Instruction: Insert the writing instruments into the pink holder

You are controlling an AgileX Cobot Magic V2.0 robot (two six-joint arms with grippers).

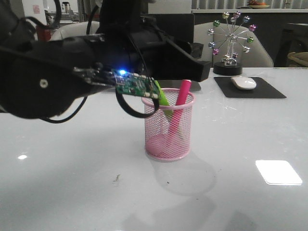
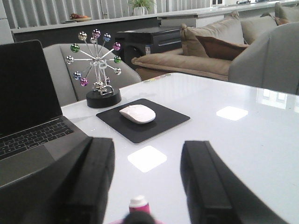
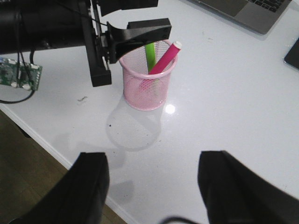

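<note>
The pink holder (image 1: 168,129) stands upright mid-table, a pink wire-mesh cup (image 3: 147,79). Both writing instruments stand in it, leaning. One is the green marker (image 1: 161,94) (image 3: 150,55). The other is the magenta marker (image 1: 182,93) (image 3: 164,59), whose whitish end (image 2: 139,203) shows in the left wrist view. My left gripper (image 2: 147,154) (image 3: 128,46) hangs open just above and behind the holder's rim, its fingers above the marker tops, holding nothing. Out of the front view, my right gripper (image 3: 152,163) is open and empty, high above the table's near edge.
A laptop (image 2: 28,116) lies behind the holder. A white mouse (image 1: 244,83) rests on a black pad (image 1: 260,91), beside a ball-wheel ornament (image 1: 231,43). The left arm's circuit board (image 1: 134,85) and cable hang by the holder. The table edge (image 3: 46,144) drops to the floor.
</note>
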